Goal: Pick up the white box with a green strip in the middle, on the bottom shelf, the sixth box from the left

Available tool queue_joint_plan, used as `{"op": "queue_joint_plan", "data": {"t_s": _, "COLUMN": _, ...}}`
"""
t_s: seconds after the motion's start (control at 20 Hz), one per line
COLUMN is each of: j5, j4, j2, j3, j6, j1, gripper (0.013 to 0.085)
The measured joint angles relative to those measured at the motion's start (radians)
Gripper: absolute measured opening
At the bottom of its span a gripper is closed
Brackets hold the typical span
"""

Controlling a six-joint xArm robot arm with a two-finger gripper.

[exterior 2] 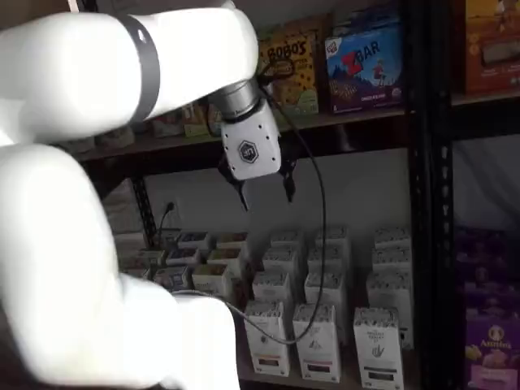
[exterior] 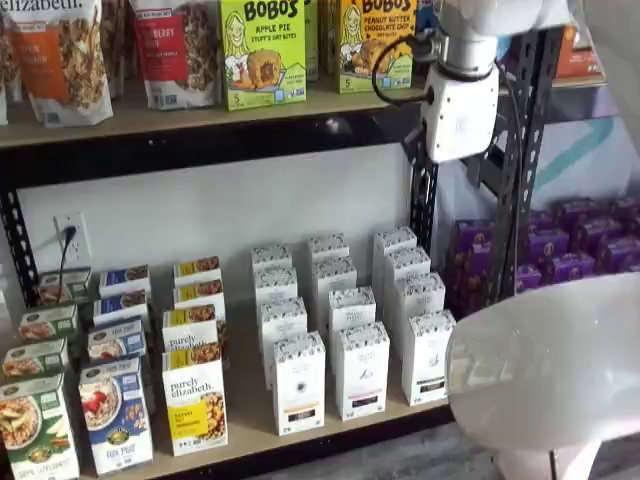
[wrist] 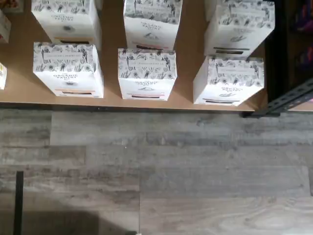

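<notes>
Wrist view, looking down on the bottom shelf [wrist: 110, 100]: the white box [wrist: 228, 81] stands upright at the near edge, front carton of the rightmost white column, next to the black upright. In both shelf views it is the right-hand one of three near-identical front cartons [exterior: 428, 355], each apart from its neighbour. It is tall and narrow, with a dark speckled band across the top, a small emblem mid-face and a short dark strip low on the front. It is probably light, with thin card walls that would dent under a hard squeeze and a smooth face that may slip. The two narrow sides, fairly high up, look the best hold. The gripper [exterior 2: 265, 191] hangs well above the cartons, fingers spread and empty.
</notes>
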Motion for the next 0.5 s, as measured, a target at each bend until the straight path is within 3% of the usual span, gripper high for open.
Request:
{"op": "queue_joint_plan", "data": {"t_s": 0.15, "j5": -0.102, "j4": 0.0, "j2": 0.045, "j3": 0.057, "j6": -0.005, "j1": -0.012, "gripper": 0.085}}
{"op": "queue_joint_plan", "data": {"t_s": 0.3, "j5": -0.281, "j4": 0.066, "j2": 0.08, "j3": 0.139, "j6": -0.063, "j1": -0.044, "gripper": 0.085}}
{"op": "queue_joint_plan", "data": {"t_s": 0.4, "j5": -0.335, "j4": 0.087, "j2": 0.109, "j3": 0.158, "j6": -0.085, "j1": -0.052, "gripper": 0.085}}
{"op": "queue_joint_plan", "data": {"t_s": 0.5, "j5": -0.36, "j4": 0.075, "j2": 0.16, "j3": 0.161, "j6": -0.079, "j1": -0.054, "gripper": 0.085}}
